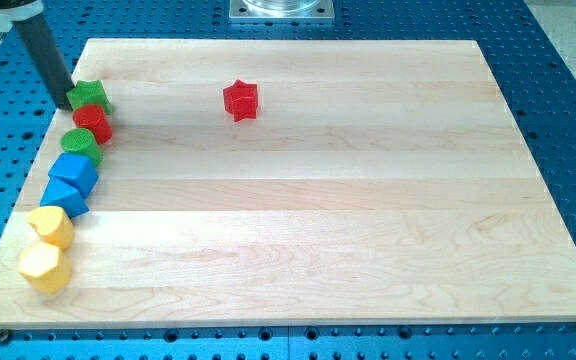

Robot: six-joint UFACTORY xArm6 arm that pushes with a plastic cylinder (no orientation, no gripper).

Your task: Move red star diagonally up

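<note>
The red star [240, 100] lies alone on the wooden board [298, 200], near the view's top, left of centre. My tip [71, 104] is at the board's upper left edge, touching the left side of the green star [90, 95]. The tip is far to the left of the red star, roughly level with it. The rod rises up and to the left out of the view.
A column of blocks runs down the board's left edge: the green star, a red cylinder [93, 122], a green cylinder [82, 144], a blue cube [74, 171], another blue block [65, 199], a yellow heart-shaped block, a yellow hexagonal block [51, 226] [44, 266]. A metal mount [279, 10] sits beyond the top edge.
</note>
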